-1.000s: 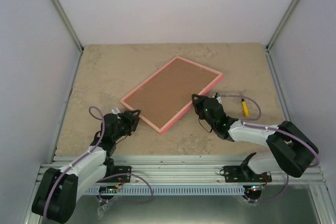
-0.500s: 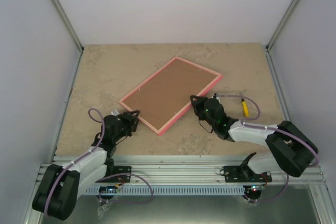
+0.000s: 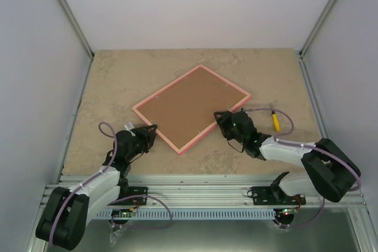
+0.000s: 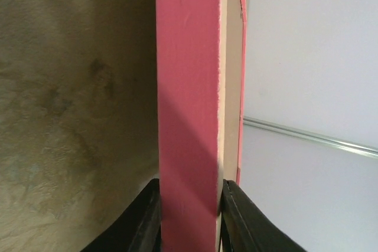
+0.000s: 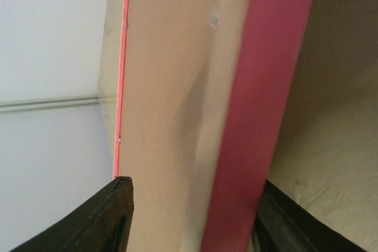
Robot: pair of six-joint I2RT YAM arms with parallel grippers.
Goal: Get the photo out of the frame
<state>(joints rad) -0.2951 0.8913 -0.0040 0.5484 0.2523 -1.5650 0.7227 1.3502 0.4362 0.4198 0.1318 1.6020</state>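
The thin pink frame (image 3: 192, 107) lies diagonally at the centre of the mottled table (image 3: 118, 75), brown fibreboard back up. The left gripper (image 4: 189, 216) pinches its lower-left edge. The right gripper (image 5: 189, 216) is spread wide astride the lower-right edge.

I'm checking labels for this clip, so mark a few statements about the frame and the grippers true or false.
The frame lies with its brown back up. True.
The photo lies outside the frame. False: no photo shows anywhere, only the frame's back.
The left gripper and the right gripper each straddle an edge of the frame. True.
The small yellow object lies left of the frame. False: it lies to its right.
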